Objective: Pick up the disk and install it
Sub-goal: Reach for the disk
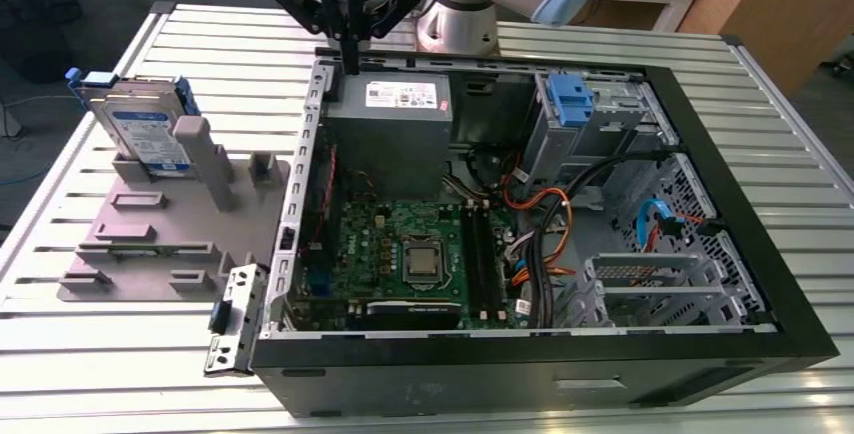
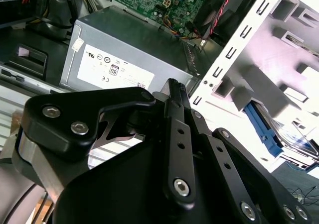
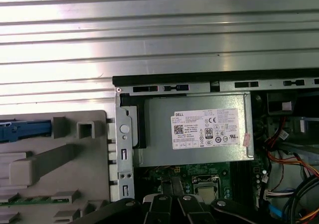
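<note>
While the disk [image 1: 139, 119] is standing on edge in a slot of the grey fixture plate [image 1: 160, 244] at the exterior view's left, outside the open computer case [image 1: 534, 364], its label is facing the camera and a grey post [image 1: 195, 159] of the fixture is covering one lower corner. Glare is washing out most of the disk in the second wrist view, leaving its blue rail [image 2: 261, 127] easiest to make out; in the first wrist view the picture's edge is cutting that rail off. The gripper [image 1: 351, 62] is hanging well apart from the disk, at the case's back rim just beside the power supply [image 1: 400, 104], its fingers [image 2: 172, 134] pressing together with nothing between them; whether the tips are touching the rim cannot be told. Everything is resting on a table [image 1: 80, 354] of ribbed aluminium slats, with wooden furniture [image 1: 774, 4] and a dark floor [image 1: 40, 24] lying beyond it. The exterior view is taking in the motherboard [image 1: 400, 254], orange cables [image 1: 554, 204] and an upright blue latch [image 1: 570, 104], while the first wrist view is looking straight down on the power supply's white sticker [image 3: 209, 129].
</note>
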Robot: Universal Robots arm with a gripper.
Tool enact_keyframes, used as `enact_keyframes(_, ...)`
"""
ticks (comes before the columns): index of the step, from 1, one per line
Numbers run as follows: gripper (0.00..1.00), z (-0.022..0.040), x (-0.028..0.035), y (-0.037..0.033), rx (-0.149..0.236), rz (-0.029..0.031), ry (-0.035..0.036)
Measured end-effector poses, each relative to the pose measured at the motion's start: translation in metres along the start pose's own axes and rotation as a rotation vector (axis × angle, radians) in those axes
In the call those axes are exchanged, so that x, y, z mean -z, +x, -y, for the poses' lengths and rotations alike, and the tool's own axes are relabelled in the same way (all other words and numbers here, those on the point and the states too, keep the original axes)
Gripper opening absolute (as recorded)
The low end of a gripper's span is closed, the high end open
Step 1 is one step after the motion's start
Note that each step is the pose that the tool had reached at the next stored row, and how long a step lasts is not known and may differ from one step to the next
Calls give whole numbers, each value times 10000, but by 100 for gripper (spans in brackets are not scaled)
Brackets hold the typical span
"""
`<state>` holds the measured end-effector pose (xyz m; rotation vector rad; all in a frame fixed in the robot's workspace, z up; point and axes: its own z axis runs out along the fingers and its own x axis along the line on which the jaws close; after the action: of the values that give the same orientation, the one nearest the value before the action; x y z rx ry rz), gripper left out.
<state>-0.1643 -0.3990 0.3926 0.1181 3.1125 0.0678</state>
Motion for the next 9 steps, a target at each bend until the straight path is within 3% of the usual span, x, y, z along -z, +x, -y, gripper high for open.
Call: enact_keyframes(9,11,8,3,113,1,1,1)
